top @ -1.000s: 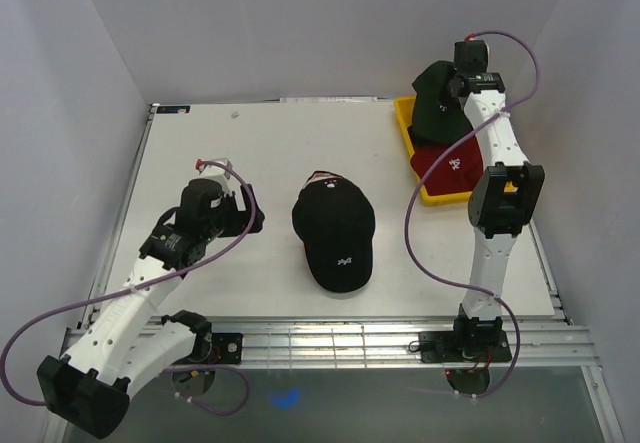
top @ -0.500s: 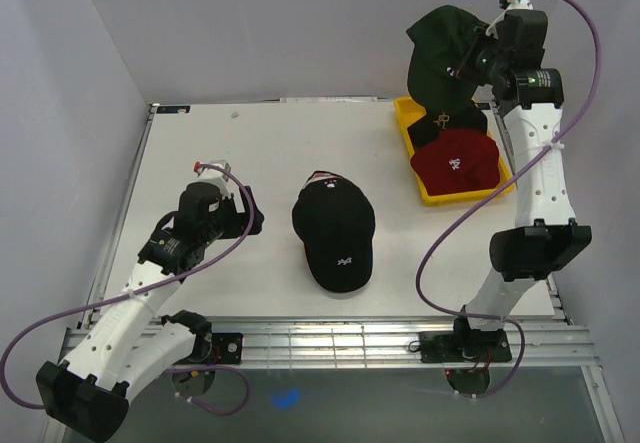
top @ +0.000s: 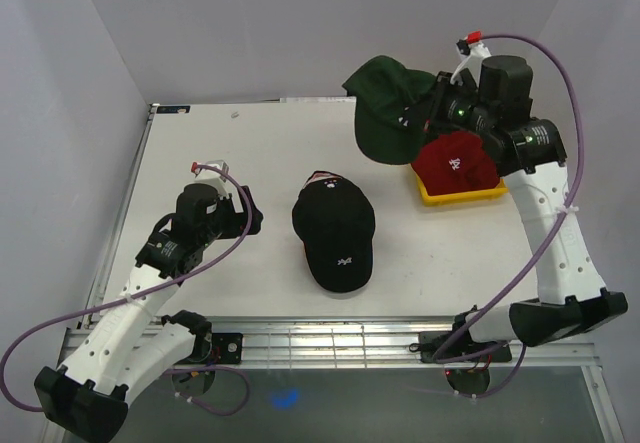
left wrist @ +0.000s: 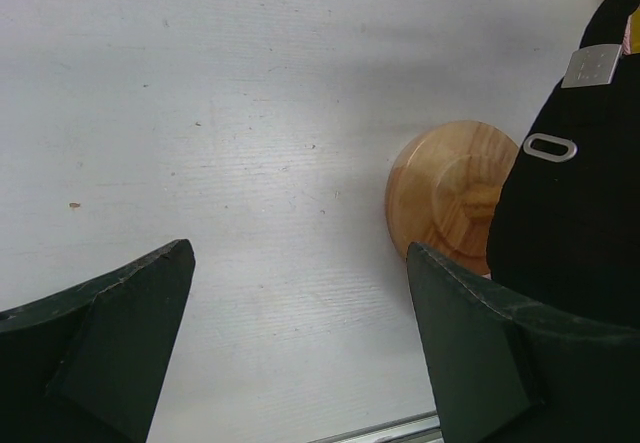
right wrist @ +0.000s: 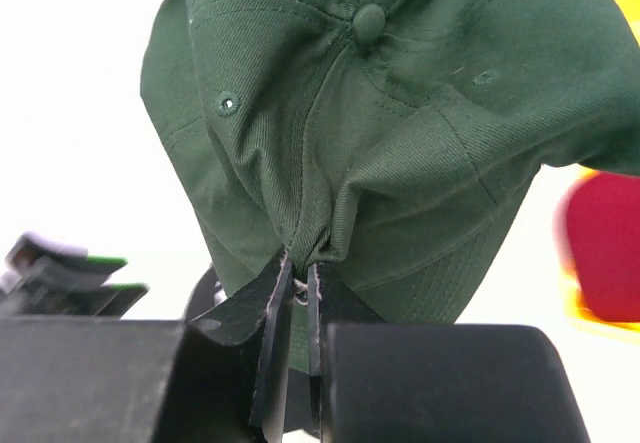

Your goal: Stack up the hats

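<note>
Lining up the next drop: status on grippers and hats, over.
Right gripper shut on dark green cap, held aloft. Left gripper open, empty, beside black cap. Red cap in yellow tray. Nothing blocking.

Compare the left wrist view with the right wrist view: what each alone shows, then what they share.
Left wrist only: a round wooden stand. Right wrist only: the right gripper shut on the dark green cap, with a blurred red cap beside it. Both: the pale table, the open left gripper, and the black cap.
</note>
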